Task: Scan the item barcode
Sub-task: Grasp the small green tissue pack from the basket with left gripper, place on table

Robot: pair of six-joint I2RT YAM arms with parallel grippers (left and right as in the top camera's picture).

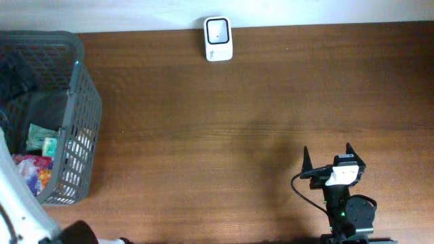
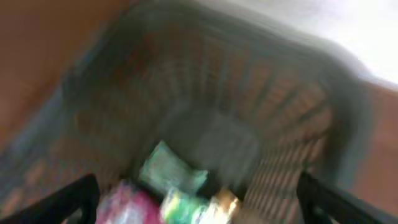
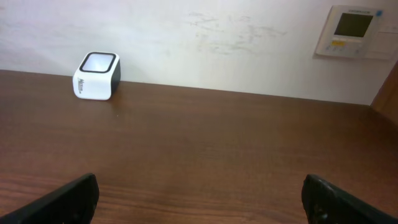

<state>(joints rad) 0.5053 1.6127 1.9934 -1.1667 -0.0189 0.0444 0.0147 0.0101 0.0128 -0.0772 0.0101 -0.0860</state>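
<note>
Brown wood grain runs the length of the table (image 1: 224, 135) as seen from above. At its left end stands a grey plastic basket (image 1: 80, 95) with slatted walls. Down inside it I can make out a green packet (image 1: 41, 139) and, nearer the front, a pink packet (image 1: 30, 169). A white left arm (image 1: 17, 200) comes up from the front corner over the basket, its tip hidden at this height. Against the far edge, well apart from the basket, sits a small white scanner (image 1: 218, 38) with a dark window on top. Near the front right, the right fingers (image 1: 306, 161) point toward the far edge, spread wide with only table between them.

From the left wrist everything is smeared with blur. The basket (image 2: 280, 93) fills the picture, and on its floor lie the green packet (image 2: 171, 171), the pink packet (image 2: 127, 208) and a yellow-green packet (image 2: 186, 208) just beside it. The left fingers (image 2: 65, 202) show as two dark shapes in the lower corners, released and wide apart above the packets. Whether they touch anything I cannot tell.

From the right wrist the scanner (image 3: 97, 76) stands far off to the left by a pale wall (image 3: 217, 37), which carries a small control panel (image 3: 354, 31) at the right. The right fingers (image 3: 71, 198) sit in the lower corners, released, gripping nothing, over the wood.
</note>
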